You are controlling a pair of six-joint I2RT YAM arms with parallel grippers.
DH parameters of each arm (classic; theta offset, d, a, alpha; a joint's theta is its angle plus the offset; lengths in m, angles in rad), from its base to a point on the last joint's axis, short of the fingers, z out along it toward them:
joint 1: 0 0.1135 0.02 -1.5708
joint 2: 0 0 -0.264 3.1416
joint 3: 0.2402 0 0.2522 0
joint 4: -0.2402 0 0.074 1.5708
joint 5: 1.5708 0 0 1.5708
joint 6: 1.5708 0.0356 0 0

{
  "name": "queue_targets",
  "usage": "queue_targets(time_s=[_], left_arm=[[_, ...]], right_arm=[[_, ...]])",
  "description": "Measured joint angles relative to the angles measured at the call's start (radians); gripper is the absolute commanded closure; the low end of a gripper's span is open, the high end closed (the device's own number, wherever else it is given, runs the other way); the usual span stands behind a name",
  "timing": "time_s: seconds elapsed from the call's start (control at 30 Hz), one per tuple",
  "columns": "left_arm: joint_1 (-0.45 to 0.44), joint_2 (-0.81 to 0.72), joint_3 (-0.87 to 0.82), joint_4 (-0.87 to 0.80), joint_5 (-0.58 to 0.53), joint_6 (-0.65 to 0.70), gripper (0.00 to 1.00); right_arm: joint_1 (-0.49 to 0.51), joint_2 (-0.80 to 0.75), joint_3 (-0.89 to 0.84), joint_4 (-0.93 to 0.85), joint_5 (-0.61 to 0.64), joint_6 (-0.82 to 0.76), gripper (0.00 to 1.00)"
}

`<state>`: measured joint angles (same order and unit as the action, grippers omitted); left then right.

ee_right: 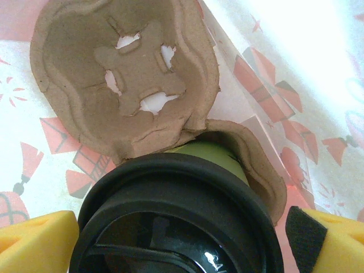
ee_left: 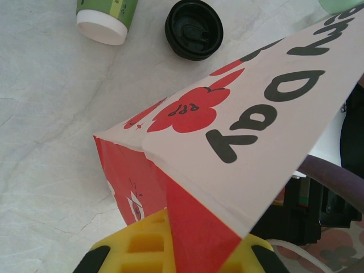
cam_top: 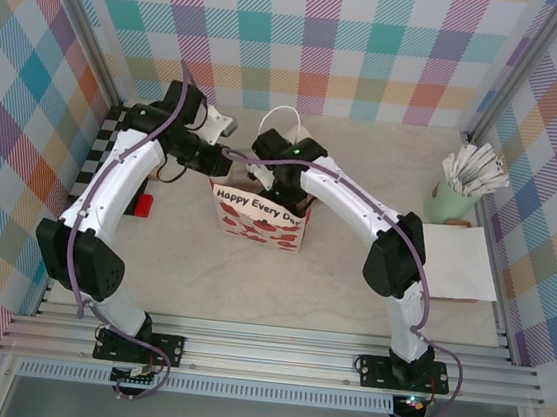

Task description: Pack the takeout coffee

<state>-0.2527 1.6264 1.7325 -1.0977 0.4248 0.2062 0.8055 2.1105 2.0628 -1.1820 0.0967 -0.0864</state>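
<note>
One pulp tray holds the takeout coffee inside the spread right end effector; left end effector clamps the bag.

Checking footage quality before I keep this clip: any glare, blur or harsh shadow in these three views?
Right wrist: bag wall blown out white at upper right, small glint on the coffee lid. Left wrist: the left gripper's fingers look soft. Top external: even light, faint shadows.
</note>
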Motion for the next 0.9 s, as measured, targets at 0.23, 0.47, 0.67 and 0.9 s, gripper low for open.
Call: queue_targets(time_s=[0.23,0.47,0.67,0.9], left_arm=[[0.0,0.0,0.0,0.0,0.0,0.0,1.0],[0.0,0.0,0.0,0.0,-0.004,0.0,1.0],[0.0,0.001,0.0,0.0,-0.003,0.0,1.0],[0.0,0.002,0.0,0.0,-0.003,0.0,1.0]], right_arm=[[0.0,0.0,0.0,0.004,0.0,0.0,0.03],[0.0,-0.005,0.0,0.003,0.003,0.003,0.02],[0.0,-0.025,0.0,0.003,0.008,0.013,0.02],[0.0,-0.027,-0.001,0.003,0.008,0.02,0.02]])
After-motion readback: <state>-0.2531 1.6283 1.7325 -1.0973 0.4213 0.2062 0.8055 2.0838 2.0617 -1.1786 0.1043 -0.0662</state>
